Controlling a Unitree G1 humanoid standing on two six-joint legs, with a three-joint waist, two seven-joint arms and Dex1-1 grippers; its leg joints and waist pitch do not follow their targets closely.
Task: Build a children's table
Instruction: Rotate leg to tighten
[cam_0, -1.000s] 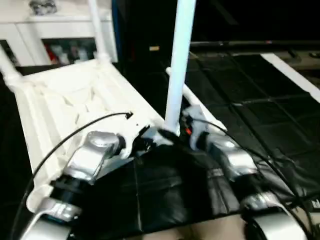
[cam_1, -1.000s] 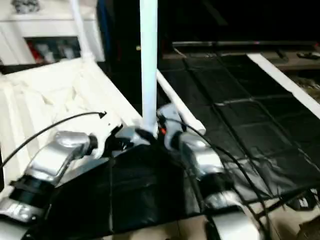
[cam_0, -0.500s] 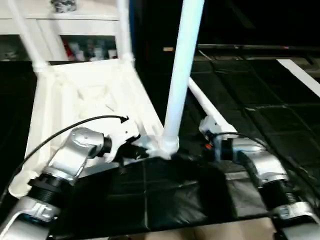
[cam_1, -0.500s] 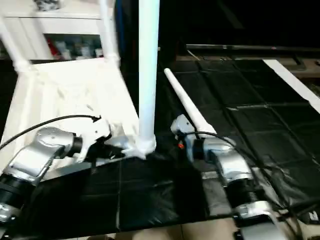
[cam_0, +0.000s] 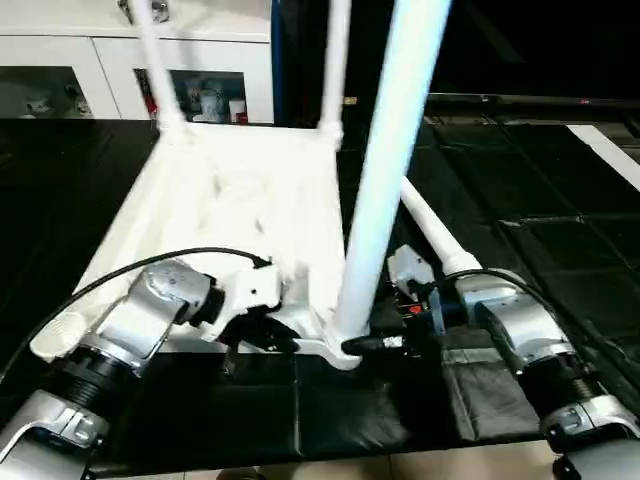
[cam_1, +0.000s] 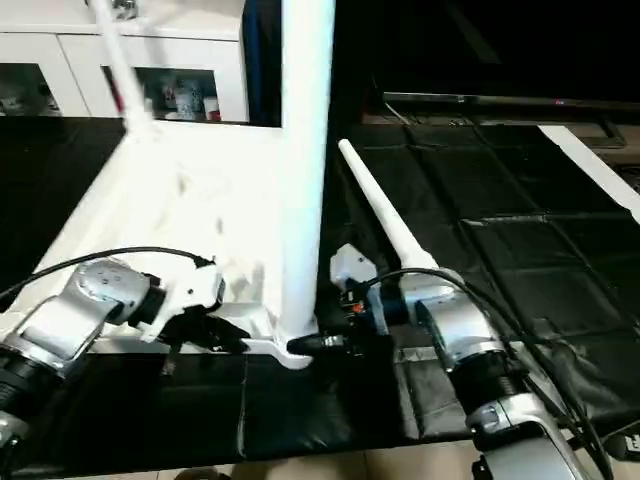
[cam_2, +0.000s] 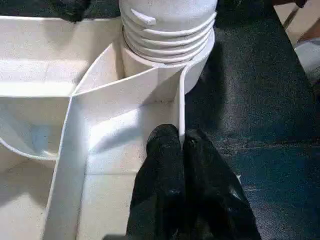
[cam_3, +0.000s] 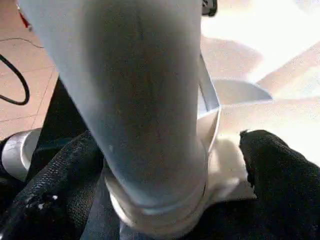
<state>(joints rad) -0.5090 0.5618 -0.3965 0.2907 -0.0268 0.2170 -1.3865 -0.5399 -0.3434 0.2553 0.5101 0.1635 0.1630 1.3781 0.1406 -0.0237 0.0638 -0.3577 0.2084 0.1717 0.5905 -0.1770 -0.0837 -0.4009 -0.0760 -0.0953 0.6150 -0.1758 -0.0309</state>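
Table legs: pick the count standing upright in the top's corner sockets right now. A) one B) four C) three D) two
C, since three legs stand in sockets, the near leg and two far legs, while a fourth leg lies flat on the black mat beside the table top.

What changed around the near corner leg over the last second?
The right gripper let go of the near leg: a second ago it was closed around the base, now its fingers stand open on either side. The camera swung too. The left gripper stays pinched shut on the tabletop's rim, the leg upright in its socket, and the loose leg still on the mat.
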